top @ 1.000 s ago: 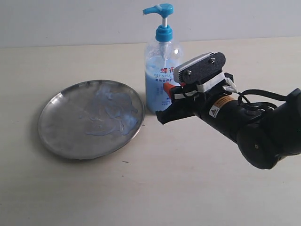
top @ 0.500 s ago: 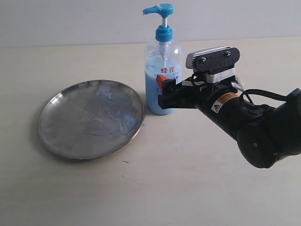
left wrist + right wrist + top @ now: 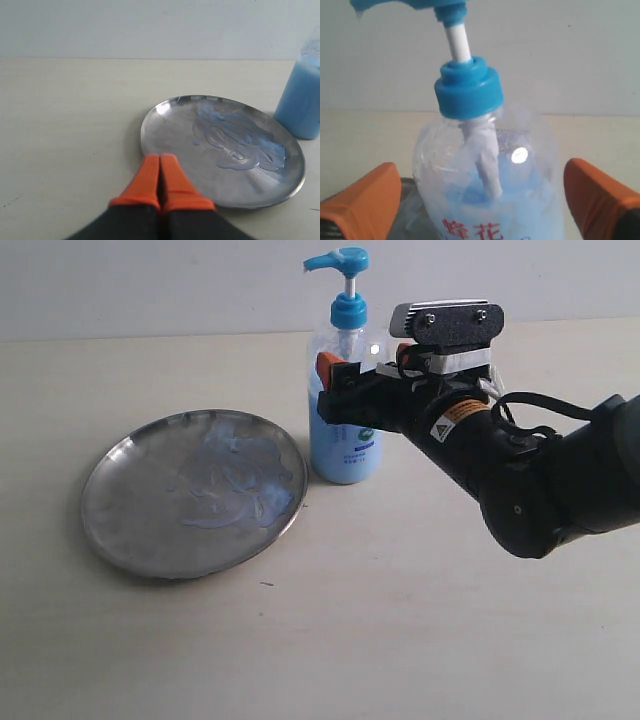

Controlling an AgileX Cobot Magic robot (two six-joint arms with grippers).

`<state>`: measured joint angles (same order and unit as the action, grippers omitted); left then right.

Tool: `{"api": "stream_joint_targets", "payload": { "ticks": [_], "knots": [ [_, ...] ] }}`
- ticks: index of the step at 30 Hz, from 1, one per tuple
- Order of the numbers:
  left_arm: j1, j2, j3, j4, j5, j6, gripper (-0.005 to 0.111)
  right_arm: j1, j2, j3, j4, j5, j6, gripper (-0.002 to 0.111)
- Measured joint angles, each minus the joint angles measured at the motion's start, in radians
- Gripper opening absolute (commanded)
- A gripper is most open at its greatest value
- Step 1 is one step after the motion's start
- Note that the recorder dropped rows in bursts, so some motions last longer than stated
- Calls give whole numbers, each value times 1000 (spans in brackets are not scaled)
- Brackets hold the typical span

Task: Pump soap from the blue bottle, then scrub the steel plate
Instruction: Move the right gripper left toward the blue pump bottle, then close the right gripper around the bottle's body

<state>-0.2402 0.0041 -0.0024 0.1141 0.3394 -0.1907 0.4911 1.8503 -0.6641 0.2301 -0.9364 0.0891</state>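
Blue bottle (image 3: 345, 455): stands upright on the table (image 3: 420, 640), towards its back edge, just right of the steel plate (image 3: 130, 500).
Long axis: vertical, base on the table and pump head (image 3: 340, 260) on top.
Pointing: the pump spout points left in the exterior view, out over the plate side; the stem is raised above the blue collar.
Right gripper (image 3: 352, 380): spread wide and gripping nothing. Its orange pads (image 3: 362, 200) stand on either side of the bottle's upper body, below the collar. The right wrist view shows a clear gap on each side.
Left gripper (image 3: 160, 161): orange fingertips pressed together with nothing between them. They are at the near rim of the plate as its own camera sees it. This gripper does not show in the exterior view.
Steel plate: lies flat, its right rim close to the bottle's base. I cannot tell whether they touch.
Soap (image 3: 225, 475): glossy pale bluish smears over the middle of the plate and the part nearer the bottle.
Edges: the table's far edge meets a plain wall just behind the bottle.
Open room: bare tabletop in front of the bottle and plate, and to the left of the plate. The right arm takes up the space to the bottle's right.
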Motion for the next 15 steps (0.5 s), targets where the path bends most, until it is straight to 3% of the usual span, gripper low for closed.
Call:
{"api": "stream_joint_targets", "payload": {
  "ticks": [8, 15],
  "knots": [
    [0, 0, 0, 0, 0, 0, 0, 0, 7, -63, -114, 145, -31, 86],
    [0, 0, 0, 0, 0, 0, 0, 0, 37, -93, -72, 245, -107, 86]
  ]
}}
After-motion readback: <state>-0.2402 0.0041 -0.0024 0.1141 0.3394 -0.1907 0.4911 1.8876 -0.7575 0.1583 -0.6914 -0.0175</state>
